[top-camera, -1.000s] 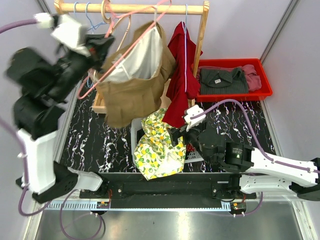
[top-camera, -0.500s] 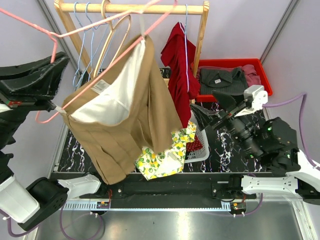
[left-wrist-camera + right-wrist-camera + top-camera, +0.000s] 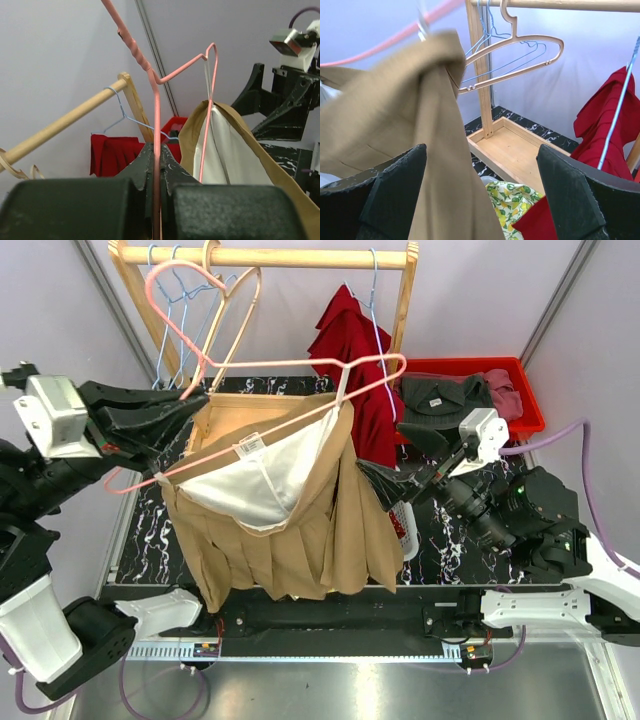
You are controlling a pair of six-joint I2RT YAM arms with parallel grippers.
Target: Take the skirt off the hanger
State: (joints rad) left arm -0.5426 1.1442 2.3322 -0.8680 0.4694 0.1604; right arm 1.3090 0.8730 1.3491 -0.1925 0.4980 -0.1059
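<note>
A tan skirt (image 3: 300, 530) with white lining hangs clipped on a pink wire hanger (image 3: 300, 365), off the rail and over the table's middle. My left gripper (image 3: 195, 405) is shut on the hanger's wire just below its hook. In the left wrist view the pink hanger (image 3: 156, 115) runs straight up out of the left gripper (image 3: 157, 165), with the skirt (image 3: 250, 145) to the right. My right gripper (image 3: 400, 458) stands open at the skirt's right edge. In the right wrist view the skirt (image 3: 420, 115) hangs in front of the left finger of the right gripper (image 3: 481, 150), with nothing pinched.
The wooden rack rail (image 3: 270, 257) carries a wooden hanger (image 3: 520, 55), blue wire hangers and a red garment (image 3: 355, 350). A red bin (image 3: 520, 420) of clothes sits back right. A white basket (image 3: 405, 530) and lemon-print cloth (image 3: 520, 195) lie below the skirt.
My left arm swung the hanger and skirt towards the front of the table, the skirt now hanging flatter. The right arm rose from the basket and now faces the skirt's right edge.
</note>
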